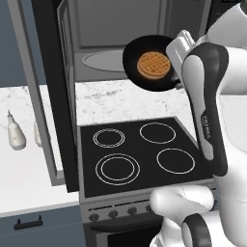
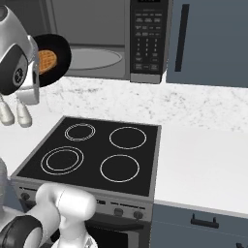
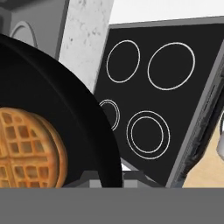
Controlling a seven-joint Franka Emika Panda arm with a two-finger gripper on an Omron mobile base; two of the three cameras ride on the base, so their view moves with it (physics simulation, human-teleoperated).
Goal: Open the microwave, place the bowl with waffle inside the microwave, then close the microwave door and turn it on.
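The microwave [image 1: 120, 29] stands open, showing its grey interior and glass turntable [image 1: 103, 61]. Its door [image 1: 65, 96] is swung out to the left, edge-on to me. The black bowl [image 1: 149, 62] hangs in the air in front of the opening, above the back of the stove and tilted toward the camera. The golden waffle [image 1: 153, 65] lies in it. My gripper [image 1: 174, 79] is shut on the bowl's right rim. The hand view has the bowl [image 3: 65, 109] and the waffle [image 3: 26, 148] at left, with my gripper [image 3: 109, 179] on the rim. From the right, the bowl [image 2: 55, 53] is level with the turntable [image 2: 92, 58].
The black stovetop [image 1: 140, 154] with its burner rings lies below the bowl. White bottles [image 1: 16, 132] stand on the marble counter left of the door. The button panel [image 2: 147, 38] sits at the microwave's right, with a blue-grey cabinet door [image 2: 208, 43] beyond it.
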